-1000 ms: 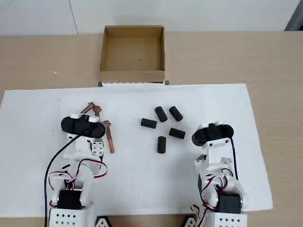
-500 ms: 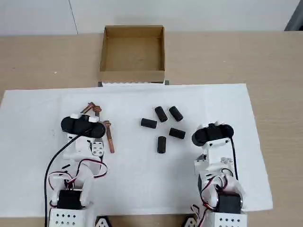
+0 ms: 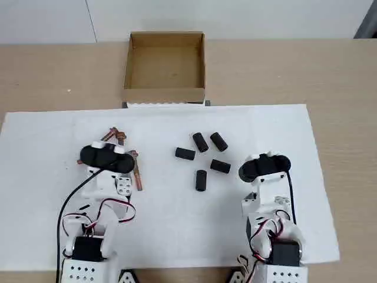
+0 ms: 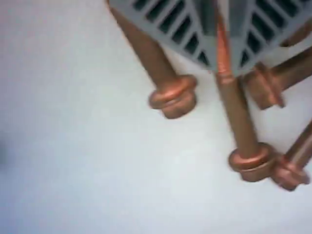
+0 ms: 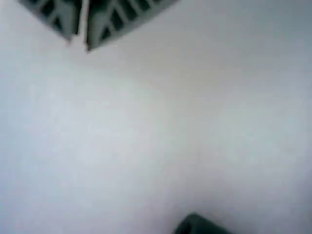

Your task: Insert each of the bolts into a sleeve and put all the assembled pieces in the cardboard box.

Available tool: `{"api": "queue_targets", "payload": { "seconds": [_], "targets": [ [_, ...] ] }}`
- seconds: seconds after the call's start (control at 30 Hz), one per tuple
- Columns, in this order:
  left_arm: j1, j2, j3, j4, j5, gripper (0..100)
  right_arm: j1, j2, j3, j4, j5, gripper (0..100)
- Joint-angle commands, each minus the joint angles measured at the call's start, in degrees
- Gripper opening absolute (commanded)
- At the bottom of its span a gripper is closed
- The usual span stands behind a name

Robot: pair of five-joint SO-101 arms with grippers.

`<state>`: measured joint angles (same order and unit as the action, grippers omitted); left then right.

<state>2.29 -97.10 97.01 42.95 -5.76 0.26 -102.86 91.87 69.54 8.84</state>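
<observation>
Shows the left gripper point(image 4: 223, 66) clenched to a thin slit, low over the bolts point(image 4: 171, 95), with one copper shaft lying beneath and glimpsed through that slit. Shows the right gripper point(image 5: 79, 43) likewise pressed together, holding nothing, over the bare white sheet point(image 5: 195, 122). Places the bolts on that sheet, nearer the arms than the cardboard box point(image 3: 165, 94) and off toward its left front corner, heads bunched together, partly hidden under the left arm point(image 3: 106, 158). Finds five black sleeves point(image 3: 201, 180) loose on the sheet, in front of the box's right front corner, well apart from the bolts. Sets the box on the tan table point(image 3: 341, 71), just past the sheet's far edge.
</observation>
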Motion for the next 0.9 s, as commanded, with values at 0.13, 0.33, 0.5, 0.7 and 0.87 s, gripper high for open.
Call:
{"api": "queue_targets", "payload": {
  "seconds": [0.13,0.33,0.5,0.7,0.87],
  "targets": [
    [0.6,-0.2,-8.9,1.7,-0.2,1,0.3,-0.4,-0.4,-1.2,0.4,0.3],
    [0.5,0.0,-24.0,12.7,-0.4,6,0.3,-0.4,-0.4,-1.2,0.4,0.3],
    [0.4,6.8,-36.4,19.0,-4.1,6,0.3,-0.4,-0.4,-1.2,0.4,0.3],
    [0.4,20.0,-51.2,25.9,0.0,6,0.3,-0.4,-0.4,-1.2,0.4,0.3],
    [0.4,29.6,-65.4,34.8,0.8,6,0.3,-0.4,-0.4,-1.2,0.4,0.3]
  ]
}}
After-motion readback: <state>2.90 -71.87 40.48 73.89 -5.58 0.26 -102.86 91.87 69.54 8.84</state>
